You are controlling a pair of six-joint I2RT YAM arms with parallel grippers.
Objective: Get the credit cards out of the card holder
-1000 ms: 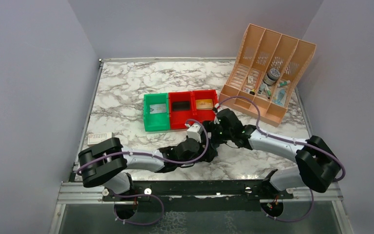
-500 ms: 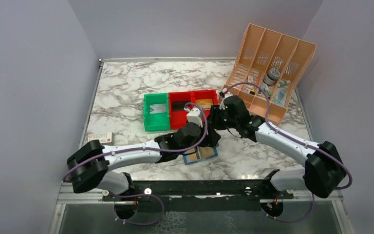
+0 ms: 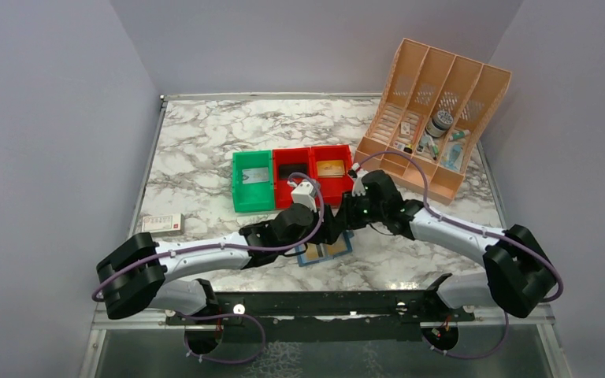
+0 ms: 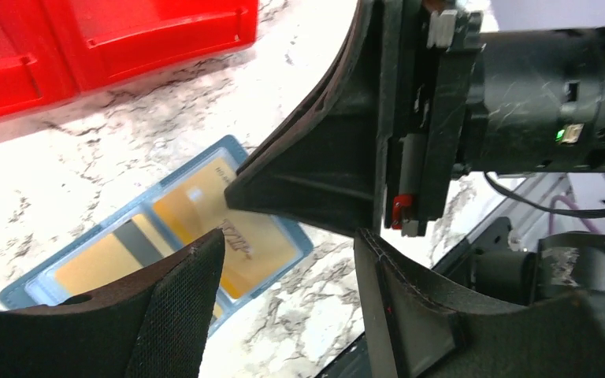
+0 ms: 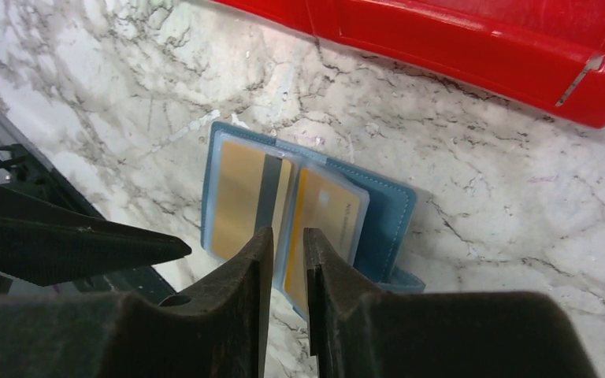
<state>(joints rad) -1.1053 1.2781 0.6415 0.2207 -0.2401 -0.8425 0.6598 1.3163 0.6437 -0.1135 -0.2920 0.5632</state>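
Two tan-gold credit cards [image 5: 240,197] show in the clear sleeves of the card holder [image 5: 387,211], which lies open and flat on the marble worktop [image 3: 205,134], near its 6 o'clock edge and between the two arms. One card has a dark stripe across it.

The right gripper [image 5: 285,232] hangs over the holder's middle. Its jaws are drawn almost together, with only a thin slit between them. They pinch no card edge or sleeve.

The left gripper [image 4: 288,233] stands at the holder's 9 o'clock side with its jaws spread wide and nothing held. One dark finger of the right gripper crosses just in front of it.

At the holder's 12 o'clock sits a row of bins. The right-hand red bin [image 3: 332,189] holds a gold card [image 3: 331,167], and the green bin [image 3: 252,201] holds a grey card [image 3: 257,175]. A white-and-red box [image 3: 162,223] lies far out at 9 o'clock. A peach file organiser [image 3: 433,102] stands at 2 o'clock.

A second ago both wrists covered the holder, so it could not be seen. Half a second ago the right gripper was up beside the right-hand red bin. It has since come back down over the holder and narrowed its jaws. The left arm has lifted and drawn back a little, and the holder has not shifted.
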